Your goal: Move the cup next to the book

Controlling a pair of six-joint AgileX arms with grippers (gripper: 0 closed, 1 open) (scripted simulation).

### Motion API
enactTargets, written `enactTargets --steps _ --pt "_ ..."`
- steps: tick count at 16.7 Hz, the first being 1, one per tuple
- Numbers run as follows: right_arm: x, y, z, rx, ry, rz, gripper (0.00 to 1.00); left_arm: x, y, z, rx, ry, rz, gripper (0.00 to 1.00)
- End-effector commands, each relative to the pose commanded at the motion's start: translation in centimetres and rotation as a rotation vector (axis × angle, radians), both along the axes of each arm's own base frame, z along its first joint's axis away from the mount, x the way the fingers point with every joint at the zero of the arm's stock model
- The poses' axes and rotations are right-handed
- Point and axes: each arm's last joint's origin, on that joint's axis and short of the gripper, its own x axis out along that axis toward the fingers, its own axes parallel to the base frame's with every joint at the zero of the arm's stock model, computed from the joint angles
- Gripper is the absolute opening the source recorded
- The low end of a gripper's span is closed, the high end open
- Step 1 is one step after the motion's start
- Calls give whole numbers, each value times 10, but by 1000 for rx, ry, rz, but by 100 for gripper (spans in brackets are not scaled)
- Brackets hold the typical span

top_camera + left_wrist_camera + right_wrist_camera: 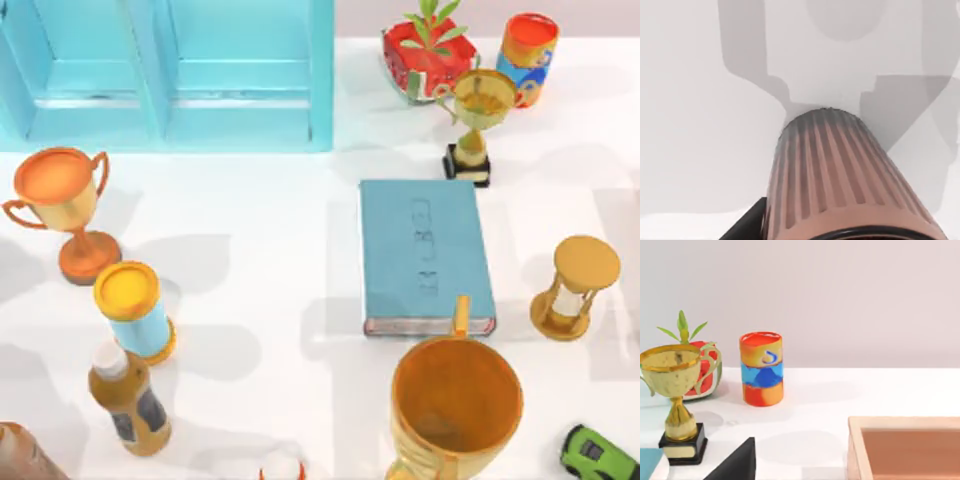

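A ribbed, reddish-brown cup (840, 175) sits closest to the left wrist camera, its vertical grooves running from a narrow base to a wider dark rim. It stands on the plain white table (690, 125), casting a soft grey shadow. A dark finger (747, 225) of the left gripper shows just beside the cup's side; whether the fingers are clamped on the cup or loose cannot be told.

From above, a large glossy orange-yellow mug (455, 405) with a handle stands near the front edge, just in front of the book (425, 255). The book is a flat teal-blue rectangle with faint embossed lettering and pale page edges, lying at the table's middle. A wooden hourglass (573, 287) stands to its right and a gold trophy (478, 115) on a black base behind it.

The right wrist camera shows that trophy, a smooth orange, blue and red cylindrical can (761, 368), and a red pot with green leaves (700, 371). A dark finger (737, 462) of the right gripper shows; its grip cannot be told.
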Motion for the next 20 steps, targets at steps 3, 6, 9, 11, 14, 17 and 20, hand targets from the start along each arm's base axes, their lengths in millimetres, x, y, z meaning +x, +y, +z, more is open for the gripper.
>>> enactTargets --steps 3,6,9,11,14,17,20 --pt "0 0 0 0 0 0 100 0 0 0 0 0 0 55" --pt "0 0 0 0 0 0 100 0 0 0 0 0 0 32" --pt "0 0 0 0 0 0 100 0 0 0 0 0 0 10" --pt "0 0 0 0 0 0 100 0 0 0 0 0 0 0" --pt "0 0 0 0 0 0 100 0 0 0 0 0 0 0" --pt "0 0 0 0 0 0 100 0 0 0 0 0 0 0" --pt "0 0 0 0 0 0 100 0 0 1 2 -2 -2 0"
